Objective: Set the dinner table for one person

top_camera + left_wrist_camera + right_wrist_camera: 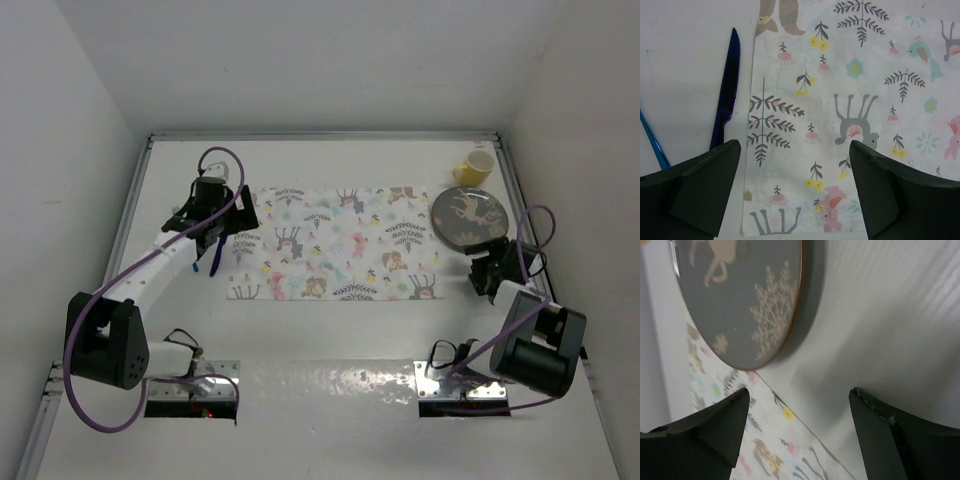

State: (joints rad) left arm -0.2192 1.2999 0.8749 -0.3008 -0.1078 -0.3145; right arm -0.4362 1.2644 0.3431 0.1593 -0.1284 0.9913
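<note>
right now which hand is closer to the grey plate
Right. The right hand is open just off the grey plate's near edge; the left hand is across the placemat, at its left end by the blue knife.

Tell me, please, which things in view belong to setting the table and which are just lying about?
For the job: table, mat, plate, cup, knife, thin blue utensil beside the knife (kind unclear).
Lying about: nothing that I can see; the purple cables belong to the arms.
</note>
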